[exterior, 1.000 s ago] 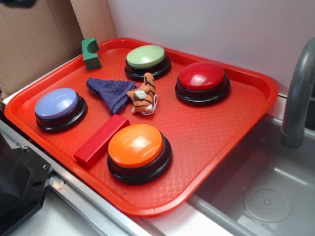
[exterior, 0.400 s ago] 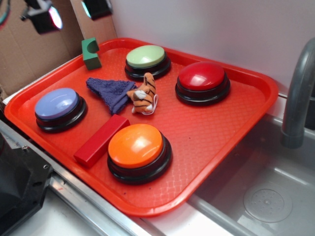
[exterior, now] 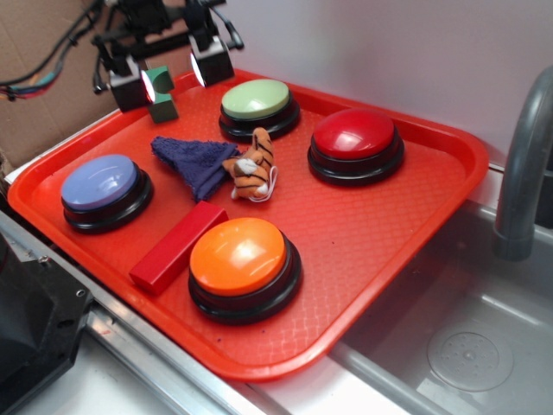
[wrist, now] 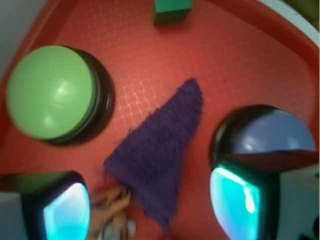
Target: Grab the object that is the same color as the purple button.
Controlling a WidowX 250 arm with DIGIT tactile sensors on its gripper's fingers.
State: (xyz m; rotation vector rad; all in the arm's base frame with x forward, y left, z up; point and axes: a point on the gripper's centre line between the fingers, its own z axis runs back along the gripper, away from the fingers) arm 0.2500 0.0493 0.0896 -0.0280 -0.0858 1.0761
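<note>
Exterior view: a red tray [exterior: 389, 251] sits beside a steel sink [exterior: 467, 346] with a grey faucet [exterior: 523, 173] at its edge. The purple rag [exterior: 192, 162] lies flat on the tray, roughly at the middle of its left half, and serves as the landmark here. The tiger plush [exterior: 252, 166] lies just right of the rag, touching its edge. The purple button [exterior: 104, 190] stands left of and nearer than the rag, apart from it. The green button [exterior: 257, 105] stands behind the rag to the right, the red button [exterior: 355, 143] farther right. The red block [exterior: 179, 246] lies in front of the rag, and the orange button [exterior: 244, 264] just right of that block. A green block [exterior: 160, 93] stands behind the rag near the tray's back rim. The gripper [exterior: 166, 76] hangs above the rag, its jaws spread wide and holding nothing.

Wrist view: the rag [wrist: 159, 150] fills the centre, a dark triangle on the tray [wrist: 240, 55], between the two lit fingers [wrist: 235, 202] at the bottom of the picture. The green button [wrist: 52, 97] is left of the rag, the purple button [wrist: 272, 135] right of it, the green block [wrist: 171, 10] beyond its tip, and the plush [wrist: 112, 212], blurred, at its lower left corner. The jaws stand well apart, empty.
</note>
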